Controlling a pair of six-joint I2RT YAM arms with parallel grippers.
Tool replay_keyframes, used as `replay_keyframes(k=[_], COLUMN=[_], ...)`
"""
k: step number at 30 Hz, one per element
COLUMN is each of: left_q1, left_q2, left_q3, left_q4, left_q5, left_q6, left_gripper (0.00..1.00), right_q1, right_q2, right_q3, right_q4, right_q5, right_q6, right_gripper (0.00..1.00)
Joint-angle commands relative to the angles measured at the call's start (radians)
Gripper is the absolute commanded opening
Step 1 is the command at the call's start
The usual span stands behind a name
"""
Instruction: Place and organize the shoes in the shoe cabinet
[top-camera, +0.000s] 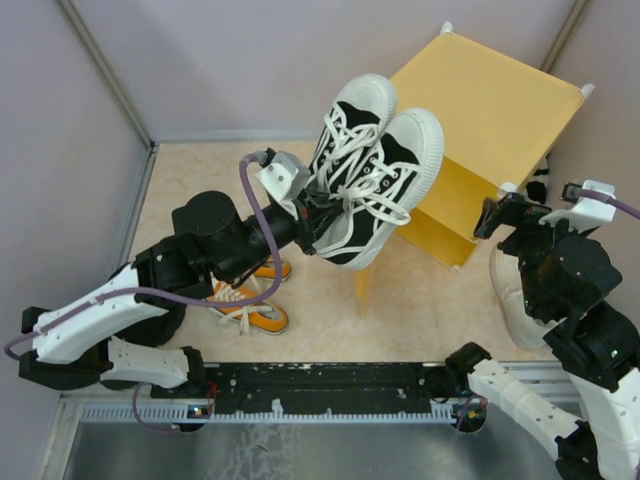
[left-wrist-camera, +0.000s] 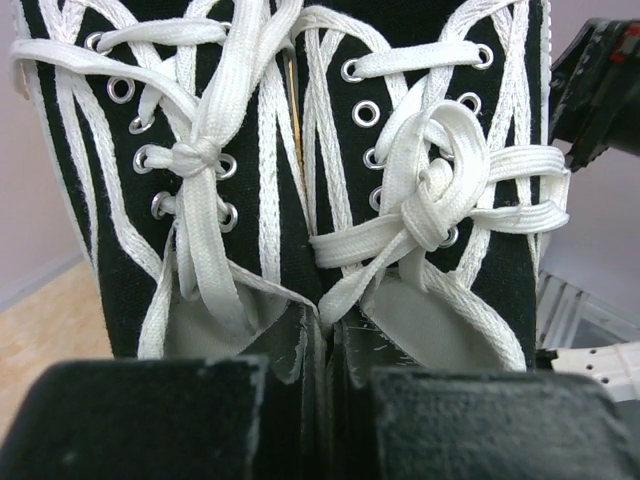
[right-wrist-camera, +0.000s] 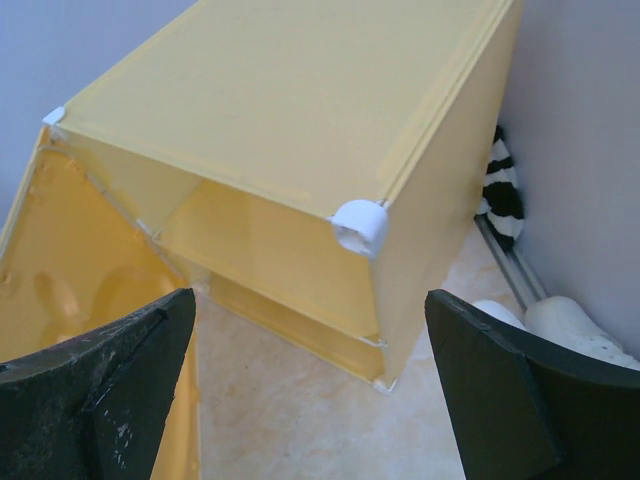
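Two orange sneakers (top-camera: 255, 308) on bench (top-camera: 420, 300) at 8 o'clock, under left arm. Left end effector (top-camera: 318, 215) clamped on inner collars of black-and-white pair (top-camera: 372, 165), raised at centre, toes toward 1 o'clock. Yellow shoe cabinet (top-camera: 495, 105) at 2 o'clock, door open. Right end effector (top-camera: 492, 218) at 3 o'clock, spread wide, empty; off-white pair (top-camera: 508, 295) at its 6 o'clock.

Left arm (top-camera: 120, 305) reaches up from its base at the near left, elbow bent, forearm angled up and to the right toward the middle. The left gripper (top-camera: 315, 215) is clamped tight on the pair of black-and-white shoes (top-camera: 372, 165), pinching both inner collars between its fingers (left-wrist-camera: 290, 345) and holding them up in the air. Right arm (top-camera: 575, 300) is folded upright on the right side, wrist turned left. The right gripper (right-wrist-camera: 310, 380) has its jaws spread wide, nothing between them.
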Motion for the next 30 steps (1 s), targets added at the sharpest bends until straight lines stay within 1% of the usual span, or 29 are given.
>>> replay_keyframes(k=[1, 6, 9, 12, 15, 18, 20, 24, 30], left_q1=[0.004, 0.004, 0.004, 0.004, 0.005, 0.004, 0.004, 0.004, 0.004], left_q2=[-0.036, -0.004, 0.038, 0.071, 0.086, 0.089, 0.091, 0.084, 0.036], left_q3=[-0.003, -0.055, -0.075, -0.133, -0.219, -0.308, -0.339, -0.341, -0.282], left_q4=[0.367, 0.53, 0.605, 0.719, 0.845, 0.929, 0.94, 0.904, 0.686], left_q5=[0.086, 0.201, 0.264, 0.312, 0.328, 0.31, 0.288, 0.246, 0.11], left_q6=[-0.04, -0.059, -0.089, -0.138, -0.186, -0.219, -0.225, -0.211, -0.171], left_gripper=[0.0, 0.0, 0.0, 0.0, 0.0, 0.0, 0.0, 0.0, 0.0], right_q1=[-0.004, -0.004, -0.004, -0.004, -0.004, -0.004, -0.004, -0.004, -0.003], right_q2=[-0.011, -0.041, -0.057, -0.066, -0.074, -0.083, -0.089, -0.094, -0.102], right_q3=[-0.01, -0.039, -0.041, -0.041, -0.045, -0.042, -0.036, -0.031, -0.043], right_q4=[0.034, 0.046, 0.047, 0.044, 0.041, 0.037, 0.034, 0.033, 0.035], right_q5=[0.115, 0.14, 0.147, 0.149, 0.153, 0.159, 0.158, 0.153, 0.121], right_q6=[-0.033, -0.033, -0.038, -0.039, -0.044, -0.053, -0.06, -0.068, -0.062], right_gripper=[0.98, 0.98, 0.98, 0.98, 0.98, 0.98, 0.98, 0.98, 0.98])
